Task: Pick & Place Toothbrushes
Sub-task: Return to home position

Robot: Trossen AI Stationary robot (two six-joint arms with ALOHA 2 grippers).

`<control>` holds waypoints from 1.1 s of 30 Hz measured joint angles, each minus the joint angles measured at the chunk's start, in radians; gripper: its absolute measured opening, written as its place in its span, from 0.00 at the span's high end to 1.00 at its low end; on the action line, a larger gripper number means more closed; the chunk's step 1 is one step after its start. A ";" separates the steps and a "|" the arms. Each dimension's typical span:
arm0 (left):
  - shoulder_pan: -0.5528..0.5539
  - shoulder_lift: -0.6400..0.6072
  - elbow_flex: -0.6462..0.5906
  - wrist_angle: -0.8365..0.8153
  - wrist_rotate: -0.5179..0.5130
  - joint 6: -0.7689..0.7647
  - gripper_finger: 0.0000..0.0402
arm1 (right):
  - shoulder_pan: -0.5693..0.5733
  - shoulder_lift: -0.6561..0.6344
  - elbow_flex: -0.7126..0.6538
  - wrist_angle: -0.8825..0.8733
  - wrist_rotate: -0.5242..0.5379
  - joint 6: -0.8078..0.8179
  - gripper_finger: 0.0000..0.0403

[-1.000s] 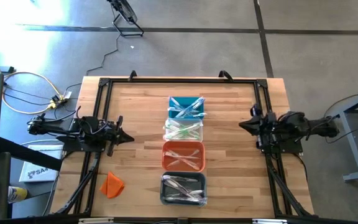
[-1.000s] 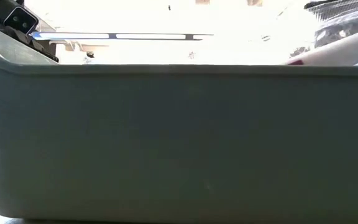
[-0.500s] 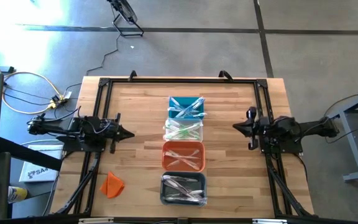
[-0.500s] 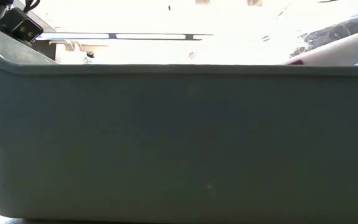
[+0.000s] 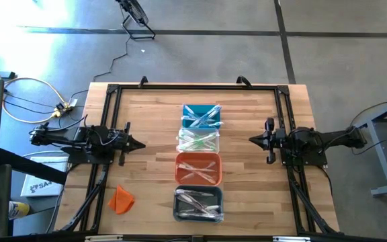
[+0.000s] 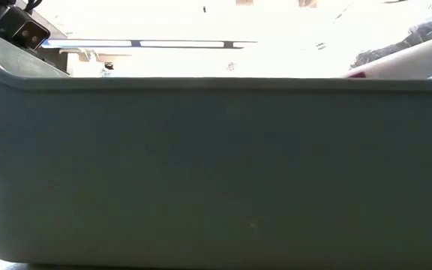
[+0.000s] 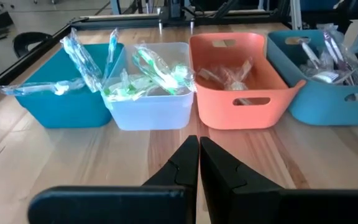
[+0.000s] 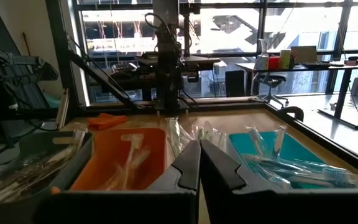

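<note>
Toothbrushes [image 5: 199, 142]: you find them lying in four bins [image 5: 177, 168], a mid-table row. Left gripper [image 5: 142, 144]: clenched, empty, left of the row. Right gripper [image 5: 251, 140]: clenched, empty, right of it.

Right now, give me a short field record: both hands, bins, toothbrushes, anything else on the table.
left hand: shut, empty, left side of table, apart from bins
right hand: shut, empty, right side, apart from bins
bins, far to near: teal bin, clear bin, orange bin, grey bin
toothbrushes: in all four bins
other: orange lump, near-left corner
</note>
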 joint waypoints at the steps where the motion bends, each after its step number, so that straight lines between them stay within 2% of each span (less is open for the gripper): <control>1: 0.000 0.000 0.000 0.000 0.000 0.000 0.98 | 0.000 0.001 0.000 0.000 0.000 0.000 0.99; 20: 0.000 0.000 -0.001 0.003 0.011 -0.014 0.98 | 0.000 0.002 -0.001 -0.002 0.002 0.000 0.99; 21: 0.001 0.000 0.006 -0.007 0.087 -0.071 0.98 | 0.000 0.002 -0.001 -0.002 0.002 0.000 0.99; 22: 0.001 0.000 0.023 -0.036 0.211 -0.134 0.98 | 0.000 0.002 -0.001 -0.002 0.002 0.000 0.99; 25: -0.001 -0.001 0.097 -0.035 0.695 -0.306 0.98 | 0.000 0.002 -0.002 -0.002 0.002 0.000 0.99; 27: -0.001 -0.001 0.132 -0.016 0.957 -0.371 0.98 | 0.000 0.002 -0.002 -0.001 0.003 0.000 0.99; 29: -0.001 0.001 0.152 -0.020 1.109 -0.402 0.98 | 0.000 0.002 -0.002 -0.001 0.002 0.000 0.99; 33: 0.000 0.000 0.201 -0.005 1.279 -0.403 0.98 | 0.000 0.002 -0.002 0.002 0.003 0.000 0.99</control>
